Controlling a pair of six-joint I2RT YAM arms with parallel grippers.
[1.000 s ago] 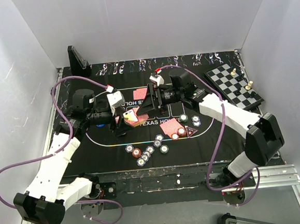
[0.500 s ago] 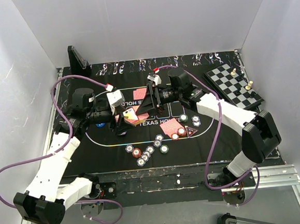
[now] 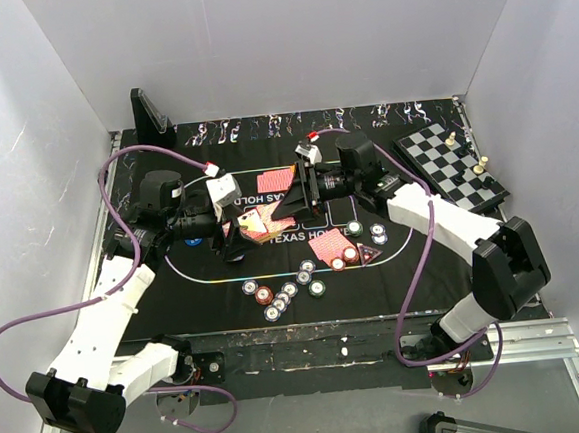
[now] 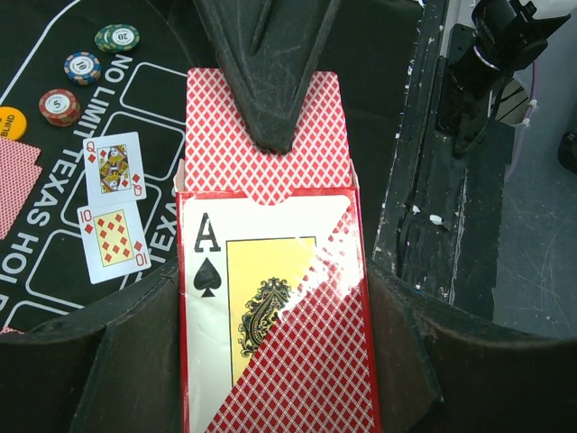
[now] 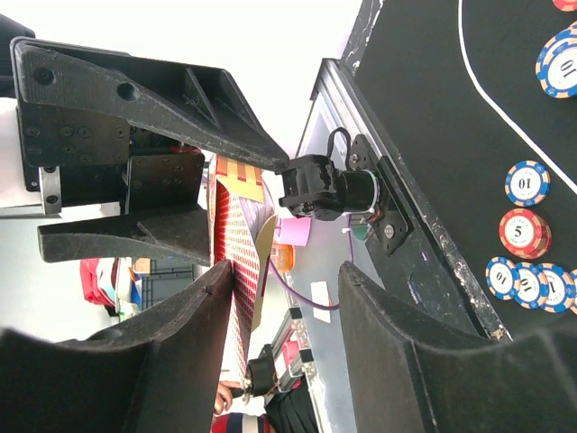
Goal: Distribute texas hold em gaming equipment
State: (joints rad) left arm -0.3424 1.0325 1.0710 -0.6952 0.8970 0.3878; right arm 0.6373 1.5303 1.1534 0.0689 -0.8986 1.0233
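My left gripper [image 3: 238, 231] is shut on a card box [image 4: 275, 307] printed with an ace of spades, held above the mat. Red-backed playing cards [image 4: 266, 135] stick out of its far end. My right gripper [image 3: 294, 204] meets that end; one of its fingers [image 4: 270, 63] lies over the cards. In the right wrist view the cards [image 5: 236, 262] rest against one finger [image 5: 180, 343], and a gap separates them from the other finger, so the jaws stand open. Face-down cards [image 3: 327, 246] and several poker chips [image 3: 281, 295] lie on the mat. A yellow button [image 4: 9, 124] and a dark triangular marker [image 3: 371, 254] lie there too.
A queen [image 4: 114, 168] and a ten of diamonds [image 4: 114, 238] lie face up on the black mat [image 3: 204, 273]. A chessboard with pieces [image 3: 451, 164] sits at the right rear, a black stand [image 3: 149, 115] at the left rear. White walls close in three sides.
My right gripper's jaws have narrowed round the end of the cards, and that arm has shifted slightly right. The left arm and the box have stayed still.
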